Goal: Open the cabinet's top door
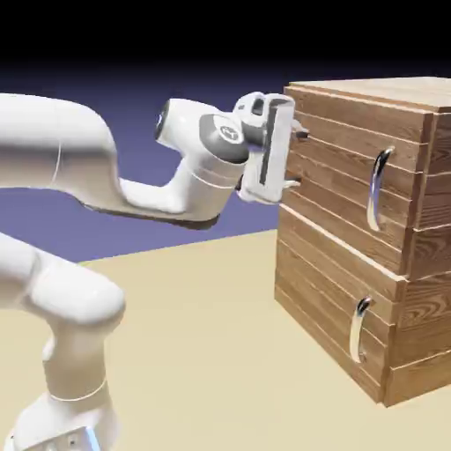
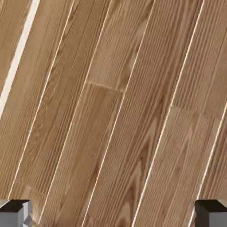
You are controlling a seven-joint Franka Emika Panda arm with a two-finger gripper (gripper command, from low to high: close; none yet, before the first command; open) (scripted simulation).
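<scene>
"Where is your white, two-fingered pincer [image 1: 298, 160], going left to right from its arm?"

"My smooth white jointed arm [image 1: 70, 145] comes in at the exterior view's left, and my pincer is at its end, just beside the brown plank-wood cabinet [image 1: 339, 308]. My fingers are spread wide, with nothing between them."

"And the top door, the taller upper panel of horizontal brown boards [image 1: 339, 154]?"

"Directly ahead of my fingertips, which point at its left part in the exterior view. I can't tell whether they touch it. In my hand view its boards run slantwise."

"What is farther right on the cabinet?"

"The top door's long, curved silver handle [image 1: 378, 189], upright and apart from my fingers. Below it, on the cabinet's lower door [image 1: 326, 295], is a smaller curved silver handle [image 1: 358, 329]."
</scene>
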